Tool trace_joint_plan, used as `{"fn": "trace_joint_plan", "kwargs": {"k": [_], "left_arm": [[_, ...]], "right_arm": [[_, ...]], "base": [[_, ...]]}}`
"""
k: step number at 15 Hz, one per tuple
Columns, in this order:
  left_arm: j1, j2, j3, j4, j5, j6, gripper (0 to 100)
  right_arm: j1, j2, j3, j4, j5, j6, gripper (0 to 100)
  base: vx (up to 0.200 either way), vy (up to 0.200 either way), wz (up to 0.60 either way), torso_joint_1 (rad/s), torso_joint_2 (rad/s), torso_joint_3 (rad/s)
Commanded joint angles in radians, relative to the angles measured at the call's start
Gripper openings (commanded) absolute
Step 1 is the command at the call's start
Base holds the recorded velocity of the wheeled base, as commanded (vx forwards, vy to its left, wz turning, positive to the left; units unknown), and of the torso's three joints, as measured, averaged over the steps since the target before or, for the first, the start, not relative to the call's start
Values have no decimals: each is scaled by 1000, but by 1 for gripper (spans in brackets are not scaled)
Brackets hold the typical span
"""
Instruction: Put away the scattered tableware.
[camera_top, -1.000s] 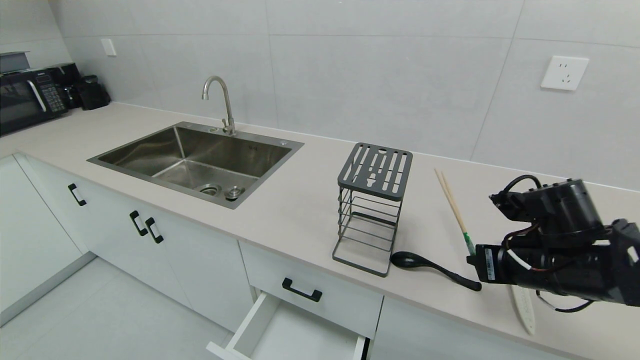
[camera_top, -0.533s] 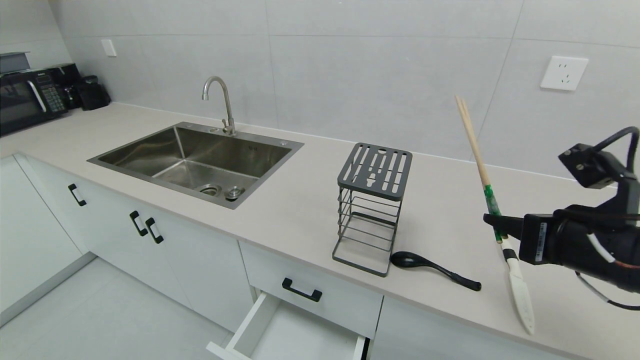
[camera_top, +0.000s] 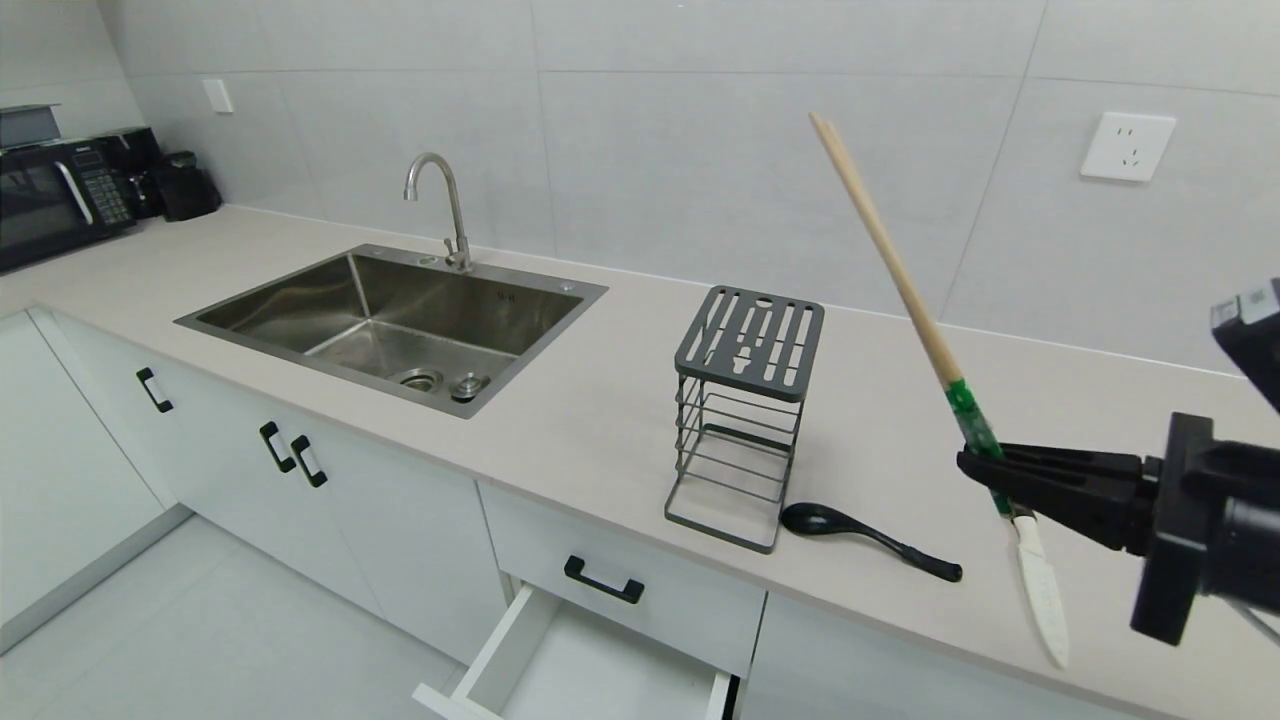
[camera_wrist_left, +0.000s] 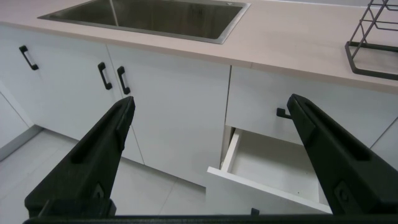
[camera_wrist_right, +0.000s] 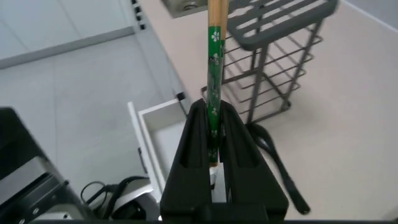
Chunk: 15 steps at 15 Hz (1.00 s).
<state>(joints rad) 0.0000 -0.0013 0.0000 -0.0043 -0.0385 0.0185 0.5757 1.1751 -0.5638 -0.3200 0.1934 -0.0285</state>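
Note:
My right gripper (camera_top: 985, 470) is shut on a pair of wooden chopsticks (camera_top: 890, 265) at their green-painted end, above the right part of the counter. The sticks slant up and left, over the grey wire cutlery rack (camera_top: 745, 420). In the right wrist view the fingers (camera_wrist_right: 199, 134) clamp the chopsticks (camera_wrist_right: 214, 50) with the rack (camera_wrist_right: 280, 56) beyond. A black spoon (camera_top: 865, 540) lies beside the rack's base. A white knife (camera_top: 1040, 600) lies near the counter's front edge, below the gripper. My left gripper (camera_wrist_left: 211, 102) hangs open in front of the cabinets, holding nothing.
A steel sink (camera_top: 540, 350) with a faucet (camera_top: 440, 200) is set into the counter at the left. Below the rack a white drawer (camera_top: 590, 670) stands pulled out, also visible as the drawer (camera_wrist_left: 267, 168). A microwave (camera_top: 55, 195) sits at the far left.
The right gripper lifted the chopsticks off the counter and raised them; their free ends swung up and left toward the rack. The knife, partly hidden under the arm earlier, still shows.

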Motion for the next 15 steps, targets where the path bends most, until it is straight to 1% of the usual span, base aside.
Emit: {"fn": "trace_joint_plan", "kwargs": {"k": [1,3,6,8,9,11,12,13,15], "left_arm": [[0,1,0,0,0,0,100],[0,1,0,0,0,0,100],[0,1,0,0,0,0,100],[0,1,0,0,0,0,100],[0,1,0,0,0,0,100],[0,1,0,0,0,0,100],[0,1,0,0,0,0,100],[0,1,0,0,0,0,100],[0,1,0,0,0,0,100]], "right_arm": [[79,1,33,1,8,-8,0],[133,15,62,4,9,-8,0],[227,55,47,53,15,-8,0],[280,93,42,52,26,-11,0],[323,123,41,52,24,-11,0],[363,175,28,52,20,-11,0],[369,202,10,52,18,-11,0],[380,273,-51,52,20,-11,0],[386,354,-110,50,20,-11,0]], "base": [[0,0,0,0,0,0],[0,0,0,0,0,0],[0,0,0,0,0,0],[0,0,0,0,0,0],[0,0,0,0,0,0],[0,0,0,0,0,0],[0,0,0,0,0,0],[0,0,0,0,0,0],[0,0,0,0,0,0]]}}
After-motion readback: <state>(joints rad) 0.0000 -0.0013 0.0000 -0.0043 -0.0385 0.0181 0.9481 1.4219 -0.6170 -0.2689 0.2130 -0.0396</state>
